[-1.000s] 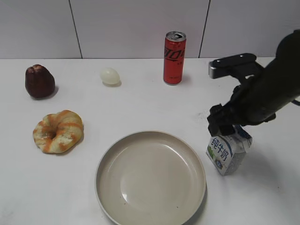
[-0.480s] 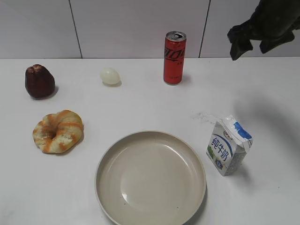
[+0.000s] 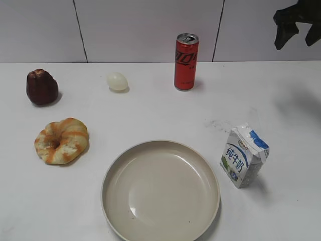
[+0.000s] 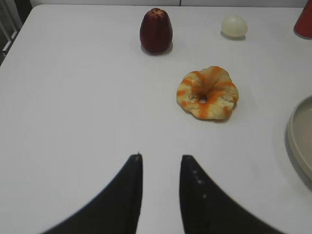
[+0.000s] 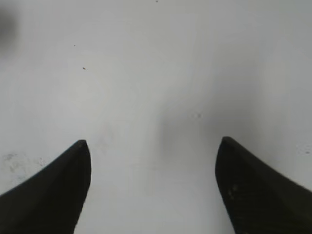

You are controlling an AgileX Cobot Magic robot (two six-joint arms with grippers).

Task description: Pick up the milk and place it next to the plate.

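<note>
The milk (image 3: 244,155), a small white carton with blue lettering, stands upright on the white table just right of the plate (image 3: 160,190), a wide beige dish at the front centre. The plate's rim also shows in the left wrist view (image 4: 298,139). My right gripper (image 3: 296,26) hangs high at the top right, far above and behind the milk; in its wrist view the jaws (image 5: 152,142) are wide open over bare table. My left gripper (image 4: 160,157) is open and empty, out of the exterior view.
A tall red soda can (image 3: 186,62) stands at the back centre. A pale egg (image 3: 117,81) and a dark red fruit (image 3: 42,87) sit at the back left. An orange-striped ring bread (image 3: 61,140) lies left of the plate.
My right gripper let go of the milk beside the plate, then rose and drew back to the upper right. The milk stays upright where it was set.
</note>
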